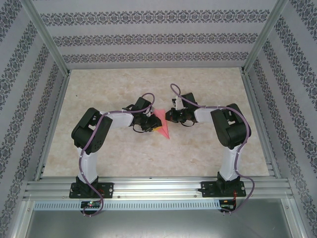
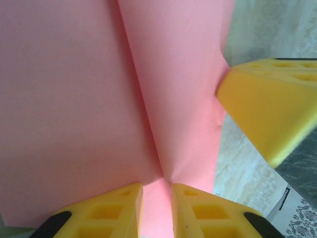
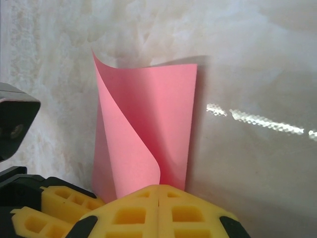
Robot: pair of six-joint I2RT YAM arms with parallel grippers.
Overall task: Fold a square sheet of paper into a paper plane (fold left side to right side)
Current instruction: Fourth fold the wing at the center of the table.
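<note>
Both claws meet at the pink paper, frame centre.
Left gripper [image 2: 157, 210] rests on the square sheet of paper [image 2: 99, 99]; right gripper [image 3: 158, 208], fingers together, seemingly touches its edge.

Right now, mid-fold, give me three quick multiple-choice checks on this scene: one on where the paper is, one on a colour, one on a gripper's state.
1. Where is the paper?
A. Between the two grippers, mid-table
B. At the far wall
C. On the right arm's base

2. What colour are the left gripper's fingers?
A. Blue
B. Yellow
C. White

3. How do the right gripper's jaws stand?
A. Wide open
B. Half open
C. Shut

Answers:
1 A, the overhead view shows pink paper between the grippers.
2 B, the left wrist view shows yellow fingers.
3 C, the right wrist view shows the fingers pressed together at the paper's near end.
</note>
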